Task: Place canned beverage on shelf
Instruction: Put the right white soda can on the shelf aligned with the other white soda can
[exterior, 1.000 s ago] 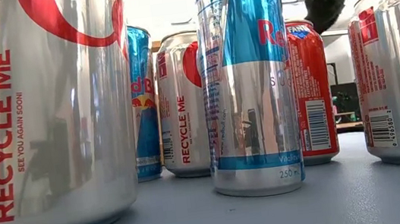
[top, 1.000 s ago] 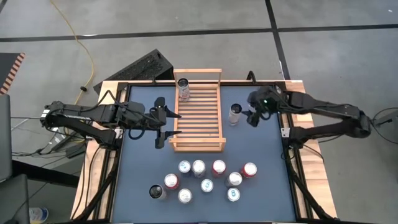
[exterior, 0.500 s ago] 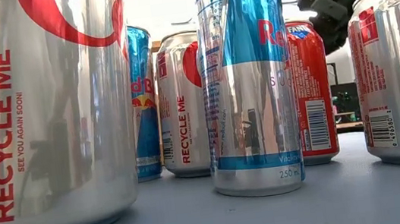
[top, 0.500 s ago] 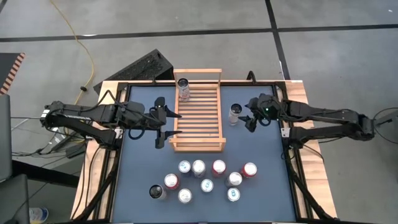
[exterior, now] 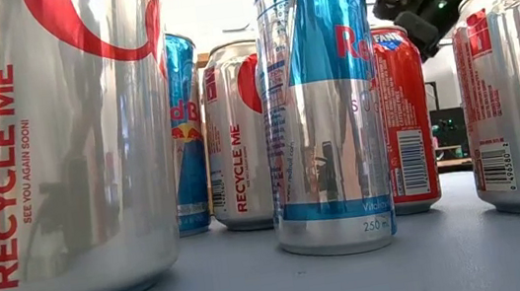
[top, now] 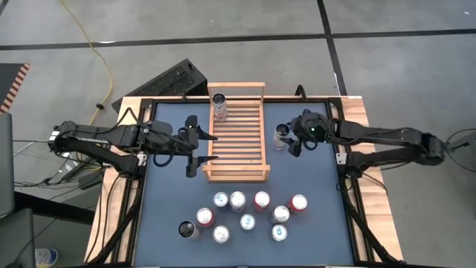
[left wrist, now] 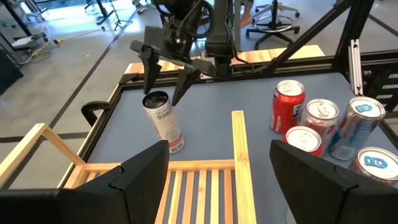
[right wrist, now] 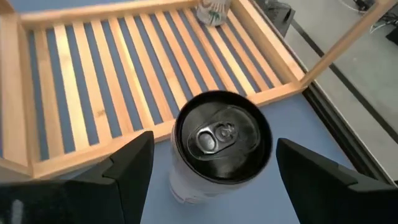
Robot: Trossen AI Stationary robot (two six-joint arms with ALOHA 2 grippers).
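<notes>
A white can with a black top (right wrist: 222, 138) stands upright on the blue table (top: 312, 186), just right of the light-wood shelf (top: 235, 132). My right gripper (top: 288, 138) is open. Its fingers (left wrist: 149, 65) stand on either side of the can's top (left wrist: 155, 99) with a gap to each. Another can (top: 219, 106) stands on the slats at the shelf's far end. My left gripper (top: 199, 147) waits open at the shelf's left side, above its edge (left wrist: 186, 167).
Several cans (top: 245, 214) stand bunched near the table's near edge, and they fill the low view (exterior: 320, 108). A black frame rail (top: 346, 160) runs along the table's right side. A dark keyboard-like object (top: 172, 79) lies beyond the far left corner.
My right gripper has come down and toward the table's left, onto the white can. Its open fingers now straddle the can's top. The can has not moved.
</notes>
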